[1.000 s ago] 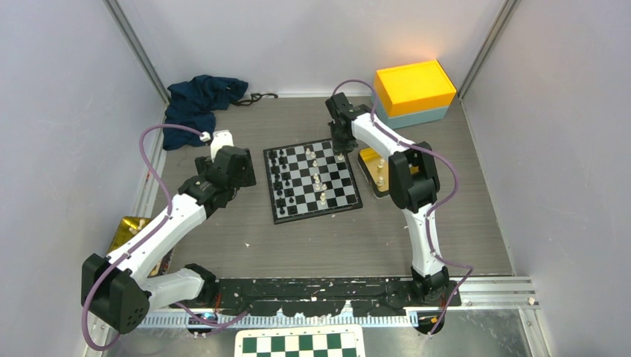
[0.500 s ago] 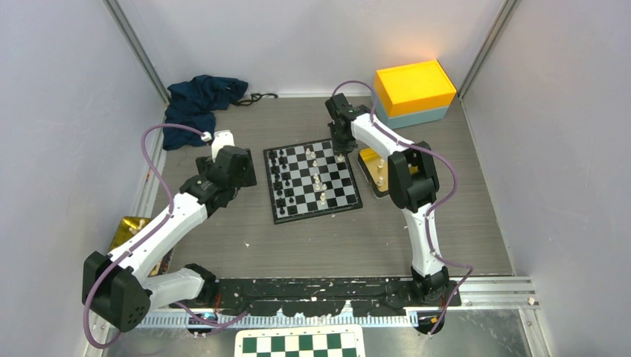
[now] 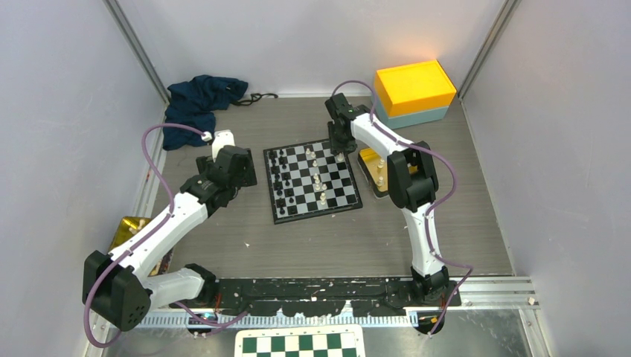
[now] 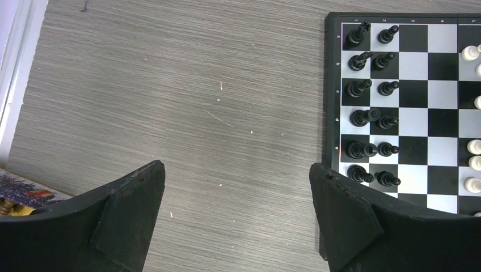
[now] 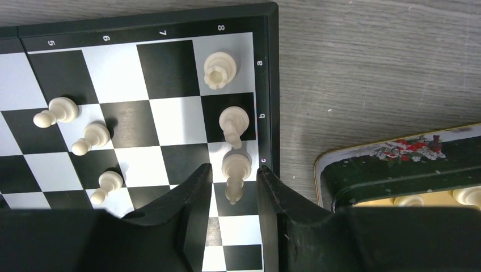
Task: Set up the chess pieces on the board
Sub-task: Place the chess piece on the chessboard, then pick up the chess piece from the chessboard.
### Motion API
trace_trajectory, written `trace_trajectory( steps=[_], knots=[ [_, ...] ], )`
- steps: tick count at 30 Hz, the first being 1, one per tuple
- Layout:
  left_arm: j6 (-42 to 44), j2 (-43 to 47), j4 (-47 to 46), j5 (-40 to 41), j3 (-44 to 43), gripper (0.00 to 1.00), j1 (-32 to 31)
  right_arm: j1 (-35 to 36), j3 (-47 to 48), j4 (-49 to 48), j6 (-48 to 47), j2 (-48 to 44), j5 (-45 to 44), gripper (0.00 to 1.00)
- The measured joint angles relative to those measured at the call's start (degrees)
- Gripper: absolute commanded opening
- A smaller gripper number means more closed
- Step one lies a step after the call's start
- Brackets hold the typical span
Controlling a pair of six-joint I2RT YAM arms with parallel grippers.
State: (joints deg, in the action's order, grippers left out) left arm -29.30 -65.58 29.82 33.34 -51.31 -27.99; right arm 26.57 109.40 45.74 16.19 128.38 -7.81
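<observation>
The board (image 3: 316, 214) lies mid-table, with black pieces (image 3: 278, 178) in two columns on its left side and white pieces (image 3: 318, 181) scattered on the right. My right gripper (image 3: 340, 152) is at the board's far right corner. In the right wrist view (image 5: 234, 170) its jaws stand slightly apart on either side of a white piece (image 5: 235, 165) that stands at the board's edge, with a gap on each side. Two more white pieces (image 5: 220, 69) stand beyond it. My left gripper (image 4: 237, 167) is wide open and empty over bare table left of the board (image 4: 413, 96).
A decorated tin (image 5: 397, 164) holding white pieces sits just right of the board, also in the top view (image 3: 374, 169). A yellow box (image 3: 414, 88) is at the back right and a dark blue cloth (image 3: 197, 100) at the back left. A gold object (image 3: 128, 230) lies at the left edge.
</observation>
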Motion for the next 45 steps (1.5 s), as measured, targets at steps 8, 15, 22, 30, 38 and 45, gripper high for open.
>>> trace_trajectory(
  steps=[8, 15, 22, 30, 38, 45],
  knots=[
    [0.0, 0.0, 0.0, 0.0, 0.0, 0.98, 0.0, 0.0, 0.3, 0.0, 0.0, 0.0, 0.0, 0.41],
    [0.0, 0.0, 0.0, 0.0, 0.0, 0.98, 0.0, 0.4, 0.3, 0.0, 0.0, -0.1, -0.3, 0.41],
    [0.0, 0.0, 0.0, 0.0, 0.0, 0.98, 0.0, 1.5, -2.2, 0.0, 0.0, -2.6, -1.1, 0.41],
    [0.0, 0.0, 0.0, -0.4, 0.0, 0.98, 0.0, 3.0, -7.3, 0.0, 0.0, -8.7, -2.4, 0.41],
    [-0.1, 0.0, 0.0, -0.9, 0.0, 1.00, 0.0, 8.6, -14.2, -0.1, 0.4, -15.4, -3.1, 0.41],
    [-0.2, 0.1, 0.0, -1.5, 0.0, 1.00, 0.0, 13.0, -19.4, -0.2, 2.2, -17.9, -2.7, 0.41]
  ],
)
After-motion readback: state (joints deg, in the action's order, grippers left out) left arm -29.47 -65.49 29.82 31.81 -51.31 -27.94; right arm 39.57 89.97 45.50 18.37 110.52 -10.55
